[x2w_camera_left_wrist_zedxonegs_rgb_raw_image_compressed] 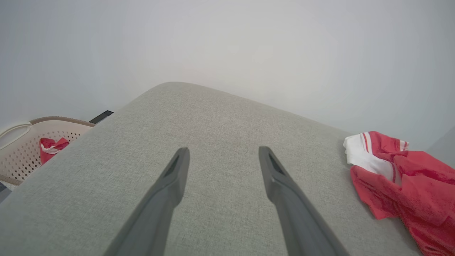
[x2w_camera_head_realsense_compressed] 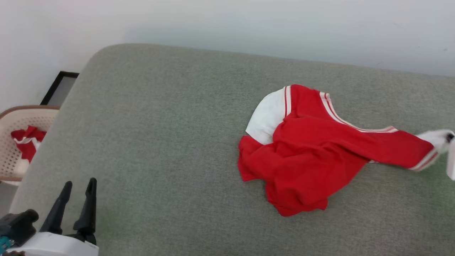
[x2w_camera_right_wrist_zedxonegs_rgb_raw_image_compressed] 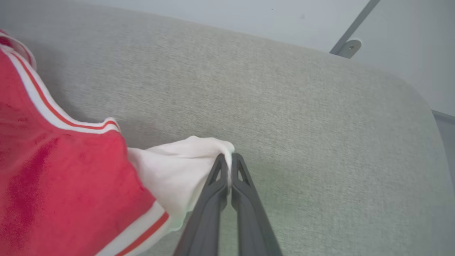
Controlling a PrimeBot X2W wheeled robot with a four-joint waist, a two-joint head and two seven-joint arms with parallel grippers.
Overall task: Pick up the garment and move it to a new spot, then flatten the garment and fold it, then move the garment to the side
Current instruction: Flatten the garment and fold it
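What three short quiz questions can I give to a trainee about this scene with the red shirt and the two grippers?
1. True or false: the right gripper is shut on a white sleeve of the garment.
2. Which fits the left gripper? A) open, holding nothing B) shut on the garment C) shut on nothing
3. Fill in: the cloth in the basket beside the grey cushion is mostly ___.
Key: 1 true; 2 A; 3 red.
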